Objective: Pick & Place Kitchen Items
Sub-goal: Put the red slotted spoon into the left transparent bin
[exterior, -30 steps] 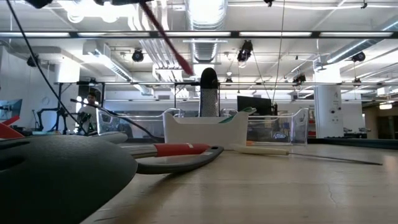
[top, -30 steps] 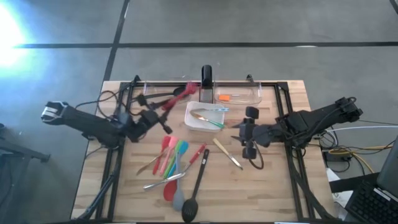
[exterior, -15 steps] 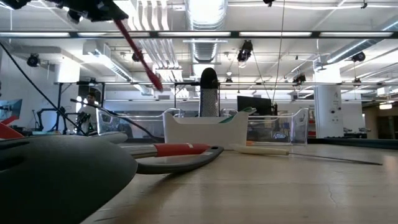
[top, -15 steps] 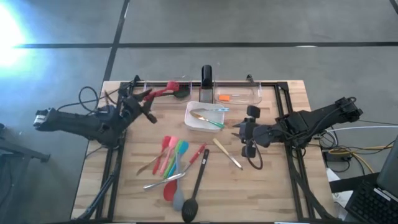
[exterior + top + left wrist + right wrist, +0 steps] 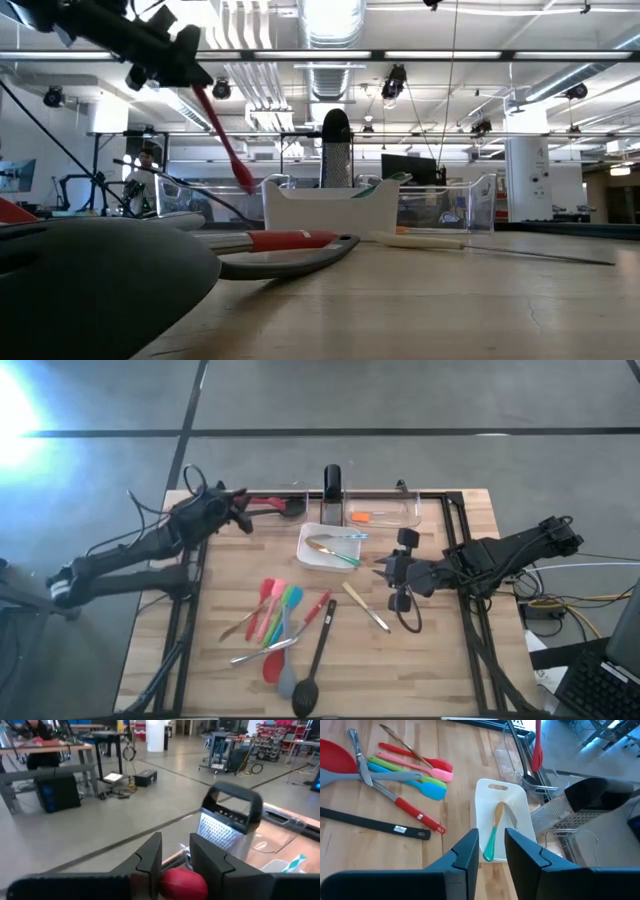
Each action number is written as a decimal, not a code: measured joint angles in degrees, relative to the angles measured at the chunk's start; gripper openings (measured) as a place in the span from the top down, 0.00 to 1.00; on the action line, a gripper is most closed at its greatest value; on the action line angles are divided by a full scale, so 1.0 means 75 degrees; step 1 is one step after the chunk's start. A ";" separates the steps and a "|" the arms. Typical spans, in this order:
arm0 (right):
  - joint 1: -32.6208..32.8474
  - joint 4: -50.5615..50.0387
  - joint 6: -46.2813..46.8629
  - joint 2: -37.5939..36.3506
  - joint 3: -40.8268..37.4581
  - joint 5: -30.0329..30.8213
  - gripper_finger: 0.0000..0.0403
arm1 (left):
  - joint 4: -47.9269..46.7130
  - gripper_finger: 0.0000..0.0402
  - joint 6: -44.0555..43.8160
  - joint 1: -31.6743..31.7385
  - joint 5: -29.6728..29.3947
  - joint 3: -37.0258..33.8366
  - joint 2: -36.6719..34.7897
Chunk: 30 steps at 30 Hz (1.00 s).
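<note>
Around the white square dish (image 5: 328, 546) everything is arranged: the clear bins (image 5: 385, 512) sit behind it along the table's far edge, and most utensils (image 5: 283, 622) lie loose in front of it. The left gripper (image 5: 228, 509) hangs over the far-left bin, pinching a red spatula (image 5: 222, 136) by its handle, blade down, likely so it can drop inside. A second ago that gripper hovered nearer the dish; it has since swung outward to the bin. The right gripper (image 5: 392, 572), just right of the dish, holds nothing, its fingers (image 5: 467, 854) narrower than before but apart.
</note>
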 joint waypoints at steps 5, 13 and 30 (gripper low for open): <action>0.0003 0.0006 -0.0142 0.0000 0.0000 0.0000 0.80 | 0.0009 0.78 -0.0116 0.1036 0.1148 0.0000 0.0439; -0.0003 0.0009 -0.0174 0.0000 0.0000 0.0000 0.80 | 0.0951 0.78 -0.0082 0.1792 0.2393 -0.0002 0.1436; 0.0003 0.0000 -0.0183 0.0009 0.0000 -0.0003 0.83 | 0.2793 0.78 -0.0060 0.2173 0.3040 0.0024 0.3290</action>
